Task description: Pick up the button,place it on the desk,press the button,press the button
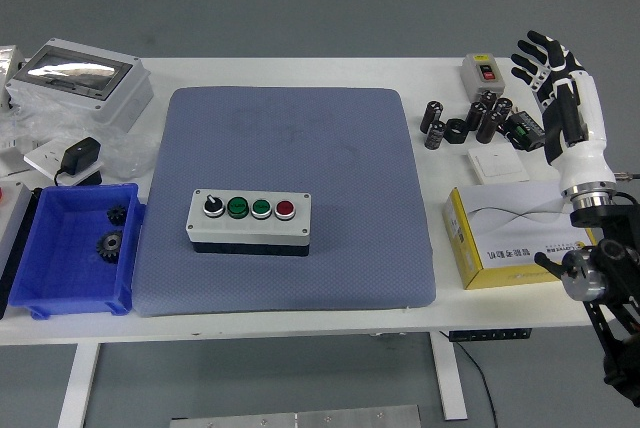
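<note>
A grey button box (249, 220) lies on the blue-grey mat (290, 128), left of its middle. It carries a black knob, two green buttons and a red button (285, 209) in a row. A smaller grey switch box (483, 72) with a red and a black button stands at the table's far right. My right hand (548, 68) is raised over the table's right edge, fingers spread and holding nothing, just right of that small box. The left arm does not show.
A yellow-and-white carton (512, 235) lies below the right hand. Black cylinders (470, 120) and a white plate (493, 165) sit beside the small box. A blue bin (72, 248) with gears, a grey enclosure (82, 81) and a black adapter (80, 160) fill the left side.
</note>
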